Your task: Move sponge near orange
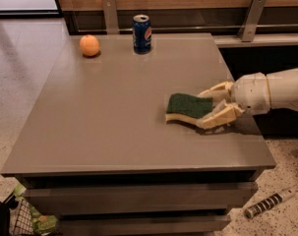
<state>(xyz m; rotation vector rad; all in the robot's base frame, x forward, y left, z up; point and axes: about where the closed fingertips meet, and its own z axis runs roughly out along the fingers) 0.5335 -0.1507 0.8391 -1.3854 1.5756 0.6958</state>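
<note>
The cream-coloured 2-finger end effector point(203, 108) comes in from the right edge of the flat grey desk point(114, 117), low over the top. Its fingers point(218, 118) sit on either side of the right end of the sponge point(187, 109) (flat, wavy-edged, dark green scrub top over pale yellow foam), closed against it afaict, so it's holding the sponge. The sponge is at the right-middle of the desk w/ its left end just off the surface. The small round orange point(89, 45) is at the far left corner, well apart from the sponge. 1 blue soda can point(141, 34) stands upright just right of the orange, near the back edge.
</note>
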